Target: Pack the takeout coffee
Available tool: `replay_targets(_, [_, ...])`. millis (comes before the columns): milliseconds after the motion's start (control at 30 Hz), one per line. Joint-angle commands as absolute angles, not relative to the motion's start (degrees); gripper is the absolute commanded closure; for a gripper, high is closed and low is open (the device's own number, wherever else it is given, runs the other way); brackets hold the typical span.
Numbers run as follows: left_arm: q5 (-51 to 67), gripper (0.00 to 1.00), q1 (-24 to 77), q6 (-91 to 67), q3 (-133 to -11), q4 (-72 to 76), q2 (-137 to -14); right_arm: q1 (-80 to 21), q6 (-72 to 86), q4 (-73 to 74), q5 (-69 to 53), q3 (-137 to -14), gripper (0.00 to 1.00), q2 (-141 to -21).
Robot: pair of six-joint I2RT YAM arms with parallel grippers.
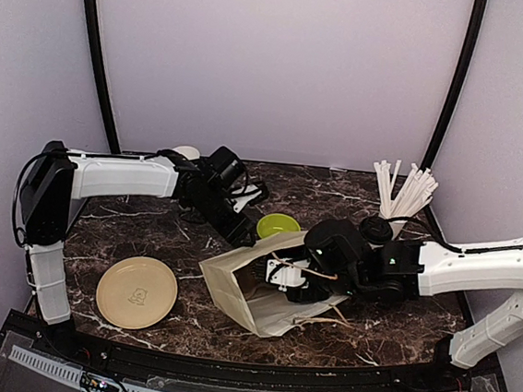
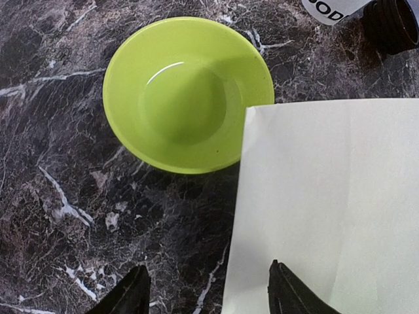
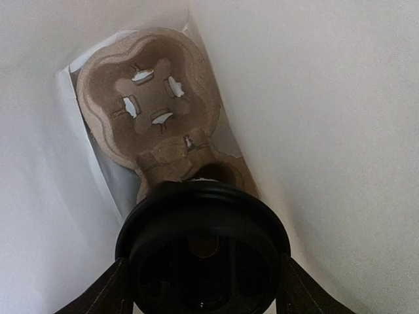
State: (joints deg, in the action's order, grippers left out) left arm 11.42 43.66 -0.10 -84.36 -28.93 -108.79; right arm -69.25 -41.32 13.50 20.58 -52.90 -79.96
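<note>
From above we see only that the right jaws are inside the mouth of the paper bag (image 1: 234, 291), which lies on its side on the marble surface (image 1: 138, 230). The right wrist view shows the inside. There the jaws grip the takeout coffee (image 3: 204, 242), its black lid filling the gap between them. Beyond it a pulp cup carrier (image 3: 147, 104) sits at the bag's far end, with white walls close on both sides. The left jaws stand spread, holding nothing. The bag's straight edge runs forward from between them, and its corner overlaps the green bowl (image 2: 186, 91) ahead. Bare marble lies under the finger clear of the bag.
</note>
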Motion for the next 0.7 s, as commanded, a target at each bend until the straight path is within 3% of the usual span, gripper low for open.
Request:
replay_targets(0, [12.45, 0.37, 43.73, 2.69, -84.52, -30.82, -109.70, -69.05, -42.74, 7.09, 22.52, -52.12, 0.61, -81.13])
replay_targets(333, [14.25, 0.38, 43.69, 3.22, -84.34, -30.56, -110.46, -68.54, -43.94, 3.79, 21.80, -50.70, 0.60, -83.96])
replay_targets(667, [23.99, 0.39, 43.80, 4.03, -82.33, -29.55, -109.19, -68.60, -37.65, 20.02, 15.33, -59.73, 0.59, -83.77])
